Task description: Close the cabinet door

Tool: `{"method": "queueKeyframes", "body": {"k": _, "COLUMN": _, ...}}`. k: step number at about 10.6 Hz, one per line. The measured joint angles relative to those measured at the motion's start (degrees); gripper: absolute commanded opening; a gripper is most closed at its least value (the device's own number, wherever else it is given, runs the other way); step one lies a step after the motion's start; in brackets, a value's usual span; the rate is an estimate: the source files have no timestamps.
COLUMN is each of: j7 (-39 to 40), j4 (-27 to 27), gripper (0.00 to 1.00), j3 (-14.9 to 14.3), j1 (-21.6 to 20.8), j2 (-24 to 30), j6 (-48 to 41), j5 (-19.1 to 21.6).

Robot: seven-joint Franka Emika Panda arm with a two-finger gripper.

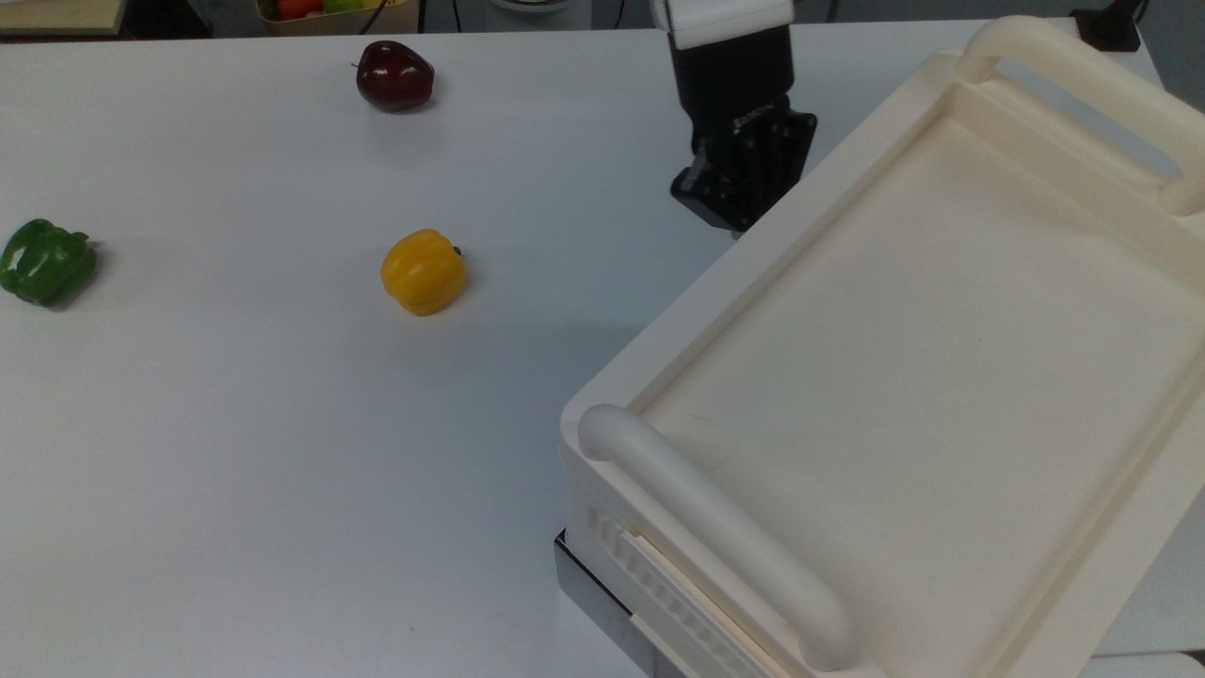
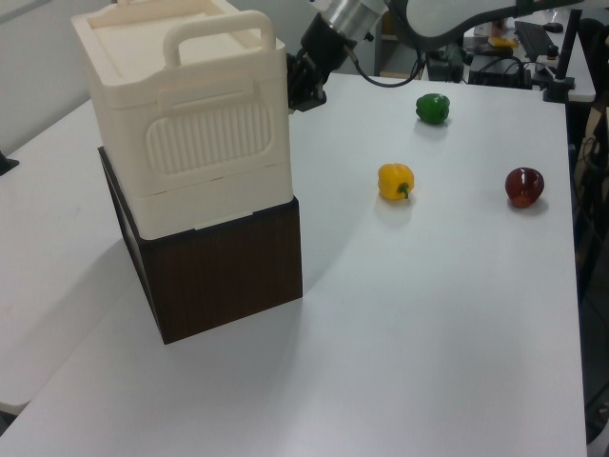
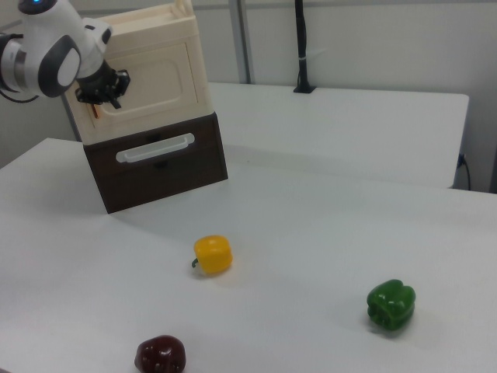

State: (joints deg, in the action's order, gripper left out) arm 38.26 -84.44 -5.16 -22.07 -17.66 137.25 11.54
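Door looks pretty much shut already

Near to far in the right view: dark red apple, green pepper and yellow pepper sit loose on the bench, well apart from the cabinet on its dark brown base. The cabinet door seems flush with the front, so I'd guess only a final press or backing off is left. The gripper is right at the door's handle edge; the fingers are together.
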Motion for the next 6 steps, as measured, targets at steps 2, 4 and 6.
{"method": "queueKeyframes", "body": {"k": 2, "j7": -1.8, "j4": -0.3, "gripper": 0.0, "j3": -0.2, "j1": 2.6, "j2": 2.7, "j6": -9.2, "j5": 0.0}}
{"method": "queueKeyframes", "body": {"k": 4, "j7": -6.8, "j4": -0.3, "gripper": 0.0, "j3": -0.4, "j1": 5.3, "j2": 7.6, "j6": -21.4, "j5": 0.0}}
{"method": "queueKeyframes", "body": {"k": 6, "j7": -12.7, "j4": -0.4, "gripper": 0.0, "j3": -0.6, "j1": 9.0, "j2": 12.1, "j6": -32.2, "j5": 0.0}}
